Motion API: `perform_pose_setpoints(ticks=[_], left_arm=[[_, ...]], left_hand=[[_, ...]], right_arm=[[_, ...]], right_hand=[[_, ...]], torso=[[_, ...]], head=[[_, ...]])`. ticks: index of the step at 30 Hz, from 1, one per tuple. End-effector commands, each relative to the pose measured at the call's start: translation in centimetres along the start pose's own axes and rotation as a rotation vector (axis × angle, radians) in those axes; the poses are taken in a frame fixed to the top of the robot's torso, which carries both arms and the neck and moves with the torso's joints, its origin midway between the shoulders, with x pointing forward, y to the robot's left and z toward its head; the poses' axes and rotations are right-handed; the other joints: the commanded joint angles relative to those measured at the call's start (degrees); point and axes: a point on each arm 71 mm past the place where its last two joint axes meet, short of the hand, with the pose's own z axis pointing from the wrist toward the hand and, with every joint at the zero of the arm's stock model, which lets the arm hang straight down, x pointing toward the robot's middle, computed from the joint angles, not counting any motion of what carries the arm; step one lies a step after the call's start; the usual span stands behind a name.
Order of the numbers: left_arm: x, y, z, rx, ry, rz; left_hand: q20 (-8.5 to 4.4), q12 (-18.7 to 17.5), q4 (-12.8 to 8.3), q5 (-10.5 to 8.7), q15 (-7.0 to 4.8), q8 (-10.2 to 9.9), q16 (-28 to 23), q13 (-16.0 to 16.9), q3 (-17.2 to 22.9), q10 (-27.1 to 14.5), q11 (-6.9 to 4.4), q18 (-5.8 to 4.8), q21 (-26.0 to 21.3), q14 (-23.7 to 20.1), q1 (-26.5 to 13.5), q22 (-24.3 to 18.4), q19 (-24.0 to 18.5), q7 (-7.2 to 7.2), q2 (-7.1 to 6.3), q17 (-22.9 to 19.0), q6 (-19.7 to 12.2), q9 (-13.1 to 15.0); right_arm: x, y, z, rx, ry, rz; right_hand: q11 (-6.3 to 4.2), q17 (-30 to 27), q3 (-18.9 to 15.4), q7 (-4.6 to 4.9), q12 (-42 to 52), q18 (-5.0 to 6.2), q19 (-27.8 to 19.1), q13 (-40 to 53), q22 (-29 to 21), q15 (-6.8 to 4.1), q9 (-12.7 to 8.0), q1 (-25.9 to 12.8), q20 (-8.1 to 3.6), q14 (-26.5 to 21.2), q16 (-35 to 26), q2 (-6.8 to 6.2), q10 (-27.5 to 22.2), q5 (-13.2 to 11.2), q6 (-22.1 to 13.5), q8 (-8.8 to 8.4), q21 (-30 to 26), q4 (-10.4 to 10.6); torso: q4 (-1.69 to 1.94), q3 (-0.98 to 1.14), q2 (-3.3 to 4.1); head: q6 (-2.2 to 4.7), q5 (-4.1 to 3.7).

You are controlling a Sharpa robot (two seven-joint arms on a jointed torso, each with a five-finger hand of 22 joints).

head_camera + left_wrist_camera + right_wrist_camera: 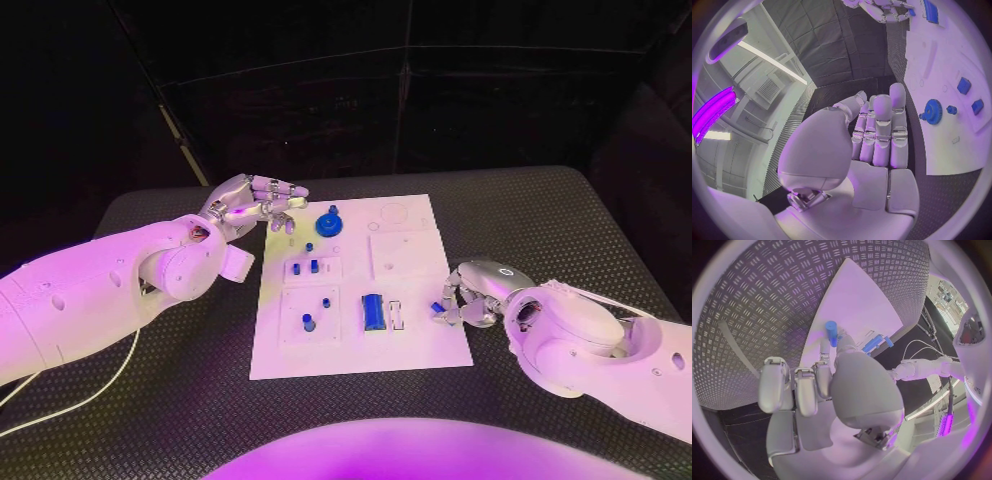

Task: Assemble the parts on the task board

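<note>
The white task board (411, 345) lies in the middle of the black table. On it are a blue gear (330, 224), a long blue bar (374, 311) and several small blue pieces (304, 267). My right hand (469, 295) is at the board's right edge and pinches a short blue peg (437, 307) between thumb and finger. In the right wrist view the peg (831, 332) sticks out over the board (861, 295). My left hand (257, 205) hovers off the board's far left corner, fingers extended, holding nothing. The left wrist view shows the gear (932, 111) just beyond the left hand (879, 135).
Black patterned table (548, 220) surrounds the board on all sides. A white cable (87, 395) trails over the table under my left arm. Empty white recesses (401, 250) lie on the board's far right part.
</note>
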Motion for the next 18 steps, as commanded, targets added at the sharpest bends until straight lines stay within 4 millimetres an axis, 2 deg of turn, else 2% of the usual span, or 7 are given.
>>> perform_pose_setpoints(ticks=[1,4,6,9,11,13,18], left_arm=[[0.06,-0.19,0.00,0.013,0.008,-0.007],[0.04,-0.19,-0.01,0.013,0.008,-0.006],[0.06,-0.20,-0.02,0.013,0.008,-0.007],[0.05,-0.20,-0.02,0.014,0.008,-0.007],[0.04,-0.19,-0.02,0.014,0.008,-0.007],[0.04,-0.19,-0.03,0.014,0.008,-0.007],[0.07,-0.20,-0.02,0.016,0.007,-0.007]], left_hand=[[0.23,0.4,0.0,-0.09,0.17,0.3,-0.4,0.1,-0.4,-0.3,0.08,1.16,-0.2,-0.4,-0.2,-0.1,-0.2,-0.08,0.30,-0.1,-0.4,-0.1],[0.23,0.4,0.0,-0.09,0.17,0.3,-0.4,0.1,-0.4,-0.3,0.08,1.16,-0.2,-0.4,-0.2,-0.1,-0.2,-0.08,0.30,-0.1,-0.4,-0.1],[0.23,0.4,0.0,-0.09,0.17,0.3,-0.4,0.1,-0.4,-0.3,0.08,1.16,-0.2,-0.4,-0.2,-0.1,-0.2,-0.08,0.30,-0.1,-0.4,-0.1],[0.23,0.4,0.0,-0.09,0.17,0.3,-0.4,0.1,-0.4,-0.3,0.08,1.16,-0.2,-0.4,-0.2,-0.1,-0.2,-0.08,0.30,-0.1,-0.4,-0.1],[0.23,0.4,0.0,-0.09,0.17,0.3,-0.4,0.1,-0.4,-0.3,0.08,1.16,-0.2,-0.4,-0.2,-0.1,-0.2,-0.08,0.30,-0.1,-0.4,-0.1],[0.24,0.5,0.0,-0.08,0.17,0.3,-0.4,0.1,-0.5,-0.4,0.06,1.16,-0.3,-0.4,-0.2,-0.1,-0.2,-0.11,0.37,-0.1,-0.4,-0.1],[0.23,0.6,-0.2,-0.06,0.13,0.4,-0.4,0.1,-0.4,-0.4,0.02,1.17,-0.3,-0.4,0.0,-0.2,-0.2,-0.16,0.50,-0.1,-0.4,-0.1]], right_arm=[[1.14,-0.23,-0.09,0.028,0.071,-0.081],[1.10,-0.09,-0.10,0.029,0.059,-0.078],[1.00,0.01,-0.14,0.030,0.043,-0.064],[0.81,0.16,-0.30,0.036,0.021,-0.022],[0.74,0.15,-0.44,0.045,0.019,0.017],[0.71,0.18,-0.63,0.056,0.023,0.073],[0.56,0.63,-0.98,0.052,0.019,0.159]], right_hand=[[-0.42,9.5,1.4,-0.12,-0.5,-0.44,0.0,1.9,0.1,-0.23,-0.6,2.7,-0.02,4.8,-0.2,1.65,0.0,-4.0,0.7,-0.62,-0.1,-1.3],[-0.58,9.6,3.0,-0.29,-0.5,-0.46,0.1,2.0,0.2,-0.33,-0.8,4.0,-0.12,4.8,-0.2,2.58,0.0,-4.7,1.1,-1.11,-0.1,-2.0],[-0.76,9.6,4.5,-0.45,-0.6,-0.48,0.2,2.0,0.3,-0.49,-1.0,5.2,-0.27,4.8,-0.2,3.42,0.0,-4.3,1.4,-1.50,-0.1,-2.5],[-0.85,9.7,6.3,-0.52,-0.6,-0.52,0.3,2.1,0.5,-0.56,-1.3,5.6,-0.40,4.9,-0.2,3.83,0.0,-2.9,1.6,-2.07,0.0,-2.7],[-0.89,9.8,7.1,-0.56,-0.6,-0.53,0.3,2.2,0.6,-0.59,-1.4,5.5,-0.44,4.9,-0.1,4.07,0.0,-2.4,1.7,-2.28,0.0,-2.5],[-0.94,9.9,8.3,-0.61,-0.5,-0.56,0.4,2.3,0.7,-0.64,-1.5,5.3,-0.49,4.9,-0.1,4.18,0.1,-1.5,1.8,-2.57,0.1,-2.4],[-0.94,10.1,10.2,-0.65,-0.5,-0.58,0.5,2.4,0.8,-0.66,-1.6,4.6,-0.53,4.9,0.0,3.85,0.2,-0.7,2.0,-3.00,0.2,-2.0]], torso=[[-0.04,-0.02,0.04],[-0.08,-0.03,-0.01],[-0.06,-0.01,-0.01],[-0.09,0.06,-0.02],[-0.04,0.04,-0.06],[0.07,-0.08,-0.05],[0.06,0.00,0.03]], head=[[-0.02,0.02],[-0.05,0.05],[-0.05,0.06],[-0.05,0.23],[-0.10,0.21],[-0.07,0.04],[0.05,0.08]])
